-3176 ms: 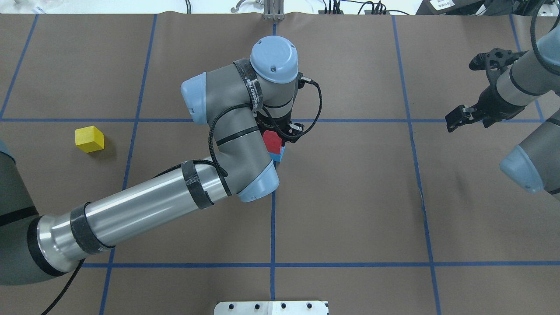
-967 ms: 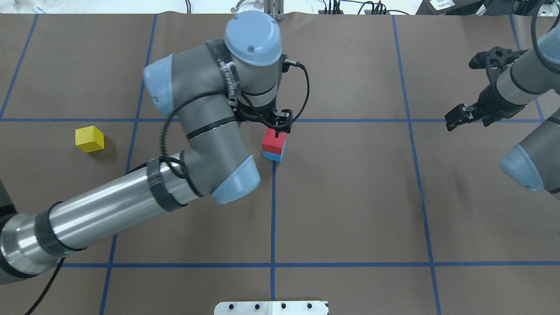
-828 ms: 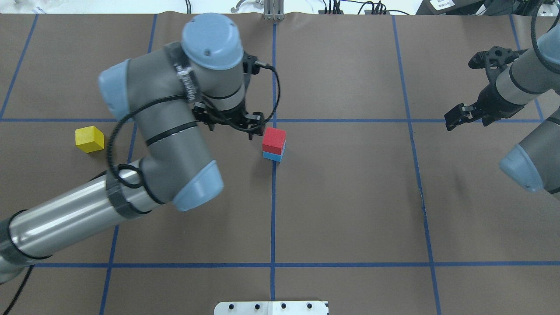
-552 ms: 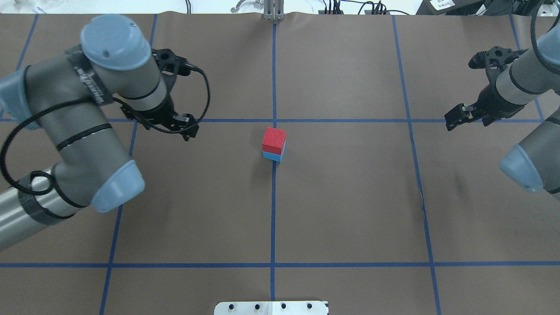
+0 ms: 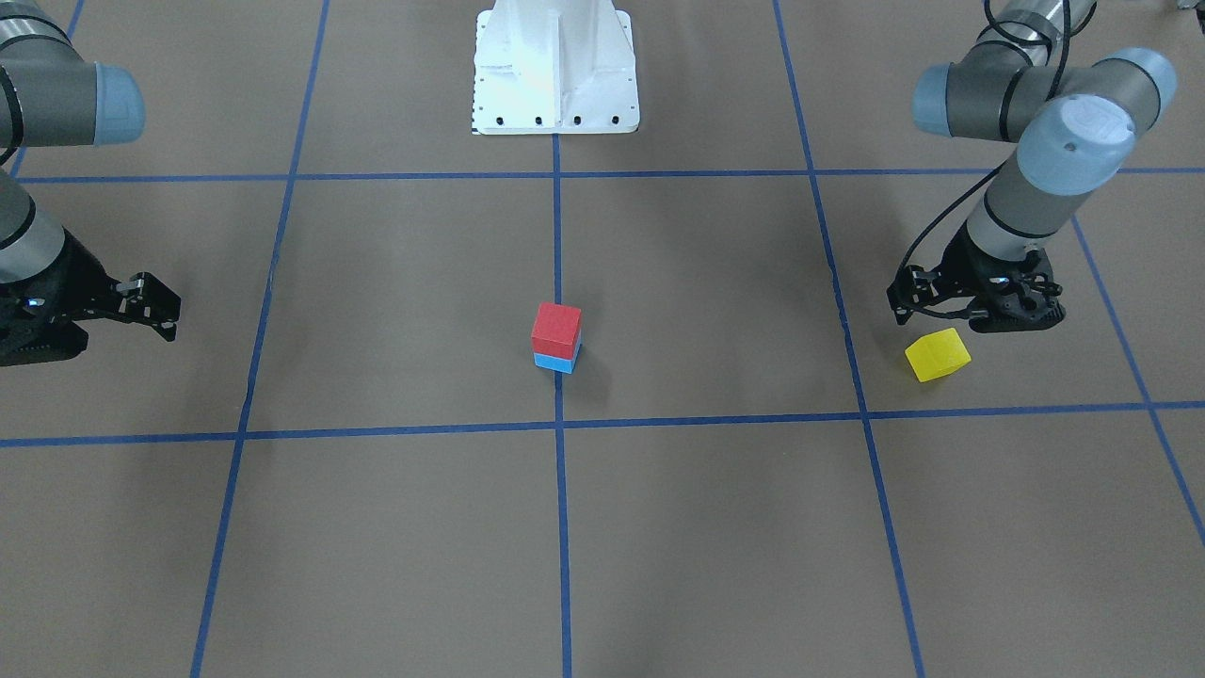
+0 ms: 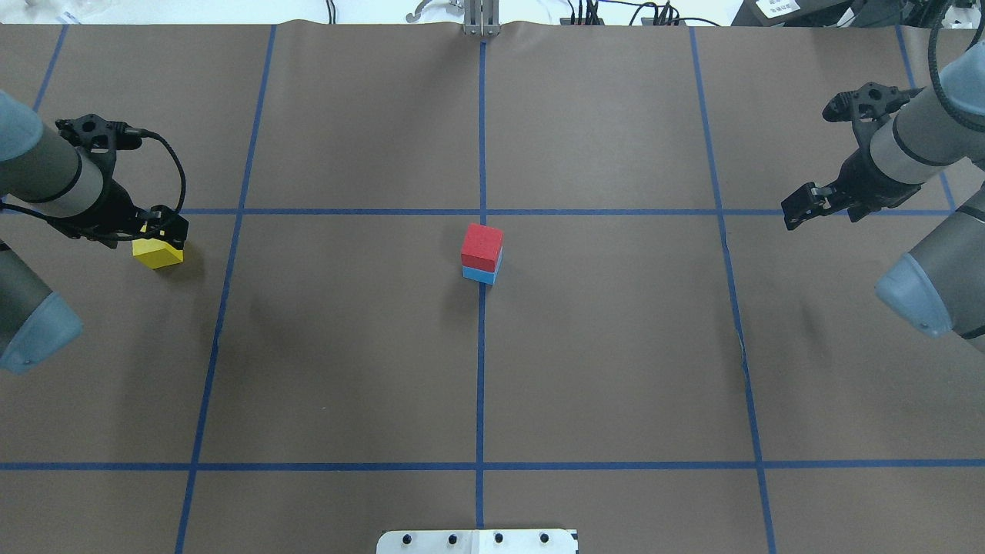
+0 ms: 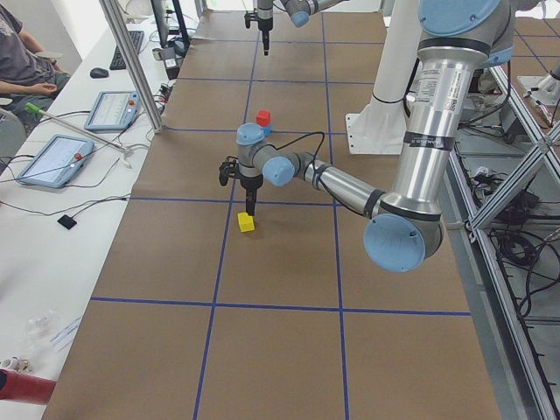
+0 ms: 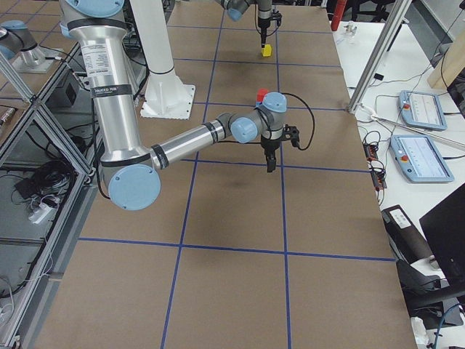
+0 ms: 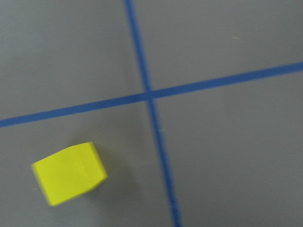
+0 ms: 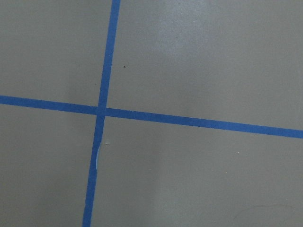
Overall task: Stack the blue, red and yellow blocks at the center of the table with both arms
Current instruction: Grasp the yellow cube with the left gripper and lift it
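Note:
A red block (image 6: 482, 245) sits on a blue block (image 6: 480, 274) at the table's center; the stack also shows in the front view (image 5: 555, 327). A yellow block (image 6: 158, 254) lies alone at the table's left side. It also shows in the front view (image 5: 937, 355) and at the lower left of the left wrist view (image 9: 69, 172). My left gripper (image 6: 164, 228) hovers just above and slightly behind the yellow block, open and empty. My right gripper (image 6: 800, 209) hangs open and empty over the table's far right.
Blue tape lines (image 6: 481, 346) divide the brown table into squares. The robot's white base plate (image 5: 555, 66) stands at the near middle edge. Operators' tablets (image 7: 52, 157) lie on a side bench beyond the far edge.
My left gripper let go of the red block on the blue one, rose, and swung left across the table to above the yellow block. The right arm has not moved.

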Motion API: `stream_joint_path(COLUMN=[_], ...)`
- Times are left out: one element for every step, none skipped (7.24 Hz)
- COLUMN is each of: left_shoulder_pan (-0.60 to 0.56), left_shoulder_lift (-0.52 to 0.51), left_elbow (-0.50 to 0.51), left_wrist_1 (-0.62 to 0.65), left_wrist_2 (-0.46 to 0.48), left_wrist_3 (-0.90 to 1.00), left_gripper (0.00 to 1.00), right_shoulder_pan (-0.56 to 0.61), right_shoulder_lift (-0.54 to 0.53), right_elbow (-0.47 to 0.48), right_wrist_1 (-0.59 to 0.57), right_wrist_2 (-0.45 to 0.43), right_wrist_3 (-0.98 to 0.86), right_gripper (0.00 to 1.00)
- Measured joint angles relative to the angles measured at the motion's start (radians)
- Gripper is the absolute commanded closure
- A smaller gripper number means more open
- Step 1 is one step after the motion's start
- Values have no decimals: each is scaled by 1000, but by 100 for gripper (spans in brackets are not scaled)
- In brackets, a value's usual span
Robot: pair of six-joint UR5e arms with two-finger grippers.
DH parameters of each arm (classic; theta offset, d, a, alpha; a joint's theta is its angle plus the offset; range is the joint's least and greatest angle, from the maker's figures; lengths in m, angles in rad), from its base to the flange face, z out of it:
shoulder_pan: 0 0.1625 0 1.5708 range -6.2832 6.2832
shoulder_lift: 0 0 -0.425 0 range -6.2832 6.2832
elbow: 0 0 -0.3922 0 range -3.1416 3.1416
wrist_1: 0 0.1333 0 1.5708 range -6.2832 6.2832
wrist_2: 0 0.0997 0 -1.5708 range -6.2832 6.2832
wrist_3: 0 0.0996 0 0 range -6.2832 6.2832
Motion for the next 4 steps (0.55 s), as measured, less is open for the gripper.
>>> stream_joint_path(left_shoulder_pan=[-2,0,2,2], left_shoulder_lift=[8,9,6,-3], left_elbow=[39,66,81,94], left_wrist_1=[-59,-84,-93,-96], left_wrist_2=[-4,-6,-6,-7], left_wrist_3=[-55,-92,-113,-126], left_gripper=[1,1,1,1], right_shoulder_pan=[0,0,0,0], right_shoulder_lift=[3,5,6,6], right_elbow=[-1,-1,0,2], right_wrist_1=[1,1,1,1], right_wrist_2=[0,0,0,0], right_wrist_3=[0,0,0,0], right_gripper=[0,0,0,0])
